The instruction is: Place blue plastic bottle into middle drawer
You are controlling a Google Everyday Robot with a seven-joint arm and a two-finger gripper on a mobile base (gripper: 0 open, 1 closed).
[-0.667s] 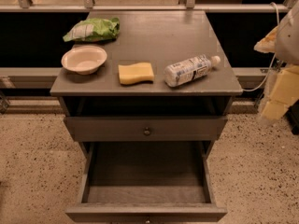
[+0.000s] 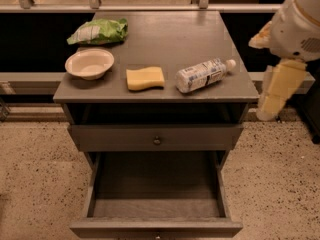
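Observation:
The blue plastic bottle (image 2: 202, 75) lies on its side on the right front of the cabinet top (image 2: 170, 39), with its white cap pointing right. The middle drawer (image 2: 156, 189) is pulled out below and nothing lies on its floor. My gripper (image 2: 274, 96) hangs off the cabinet's right side, a little right of and below the bottle's cap, under the white arm (image 2: 297, 26). It touches nothing.
A yellow sponge (image 2: 145, 78) lies left of the bottle. A white bowl (image 2: 89, 63) and a green-and-white snack bag (image 2: 99, 31) sit at the left. A shut drawer front with a round knob (image 2: 157, 140) is above the open drawer. The floor is speckled.
My arm and gripper have moved left, closer to the cabinet's right edge. The bottle and the drawer have not moved.

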